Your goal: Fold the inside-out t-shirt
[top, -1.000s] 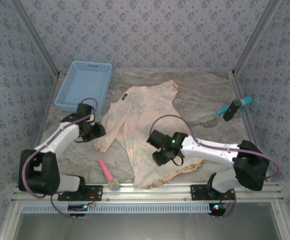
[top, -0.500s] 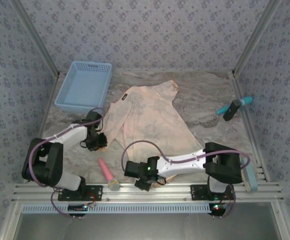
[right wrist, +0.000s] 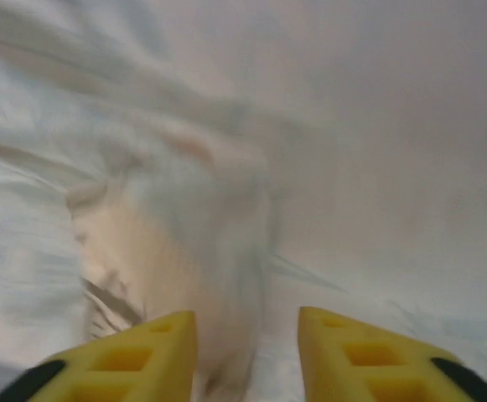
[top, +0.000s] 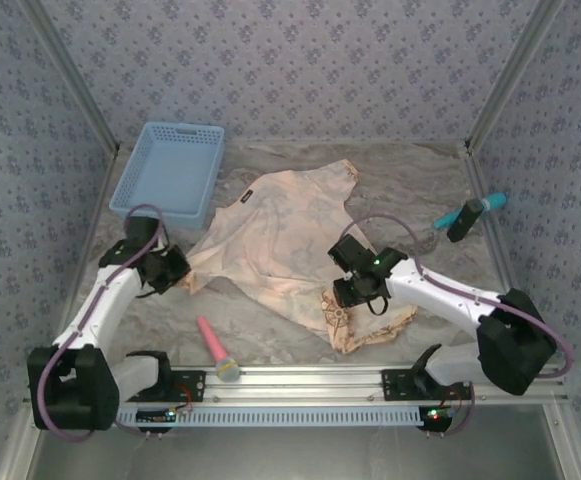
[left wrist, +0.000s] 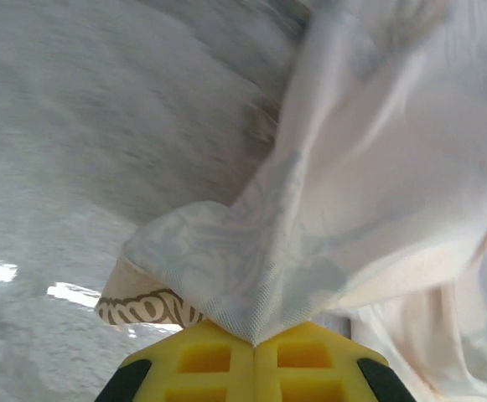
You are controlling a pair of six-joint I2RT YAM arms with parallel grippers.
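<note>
The peach-tan printed cloth t-shirt (top: 270,240) is soft and matt — finely woven. At 10 o'clock, the light-blue rectangular plastic basket (top: 165,170) looks smooth; the grey marbled table covering (top: 420,175), wrinkled and matt.

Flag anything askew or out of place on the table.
The t-shirt lies crooked and rumpled, its near corner flipped to show the darker print beside the right gripper. A pink tool lies loose by the front rail.

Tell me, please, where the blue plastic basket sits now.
In the top view, the blue plastic basket sits far left on the table, just left of the peach-tan cloth t-shirt.
</note>
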